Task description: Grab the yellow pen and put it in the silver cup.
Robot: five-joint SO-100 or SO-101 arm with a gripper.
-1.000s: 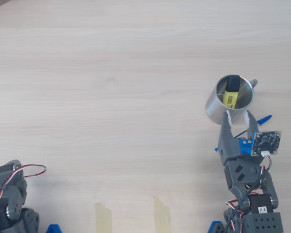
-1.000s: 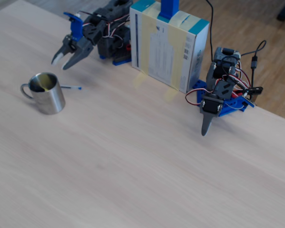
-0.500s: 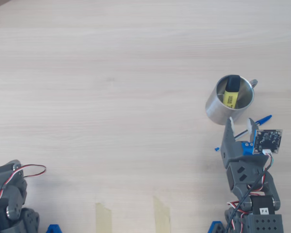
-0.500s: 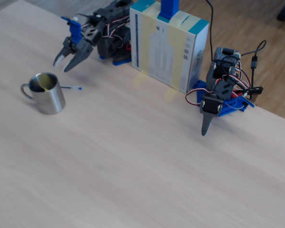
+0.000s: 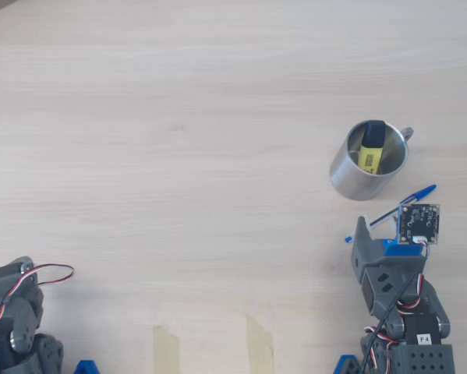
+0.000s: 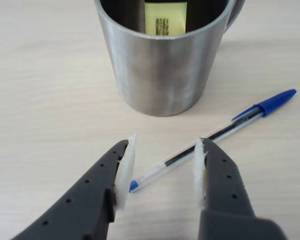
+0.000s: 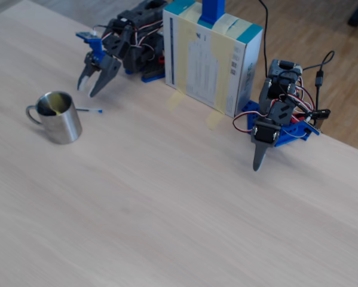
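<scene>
The silver cup (image 5: 350, 178) stands upright on the wooden table, with its handle to the upper right in the overhead view. The yellow pen (image 5: 370, 151) stands inside it, black cap up, leaning on the wall. In the wrist view the cup (image 6: 162, 70) fills the top centre and the pen's barcode label (image 6: 164, 20) shows inside. My gripper (image 5: 383, 226) is open and empty, just short of the cup. Its white-padded fingertips (image 6: 128, 160) are in the air near a thin ballpoint pen. In the fixed view the gripper (image 7: 87, 91) hangs above and right of the cup (image 7: 64, 125).
A clear ballpoint pen with a blue cap (image 6: 250, 112) lies on the table between my gripper and the cup (image 5: 408, 199). A second arm (image 7: 268, 128) is parked apart, next to an upright box (image 7: 211, 57). Two tape strips (image 5: 258, 343) lie near the table edge.
</scene>
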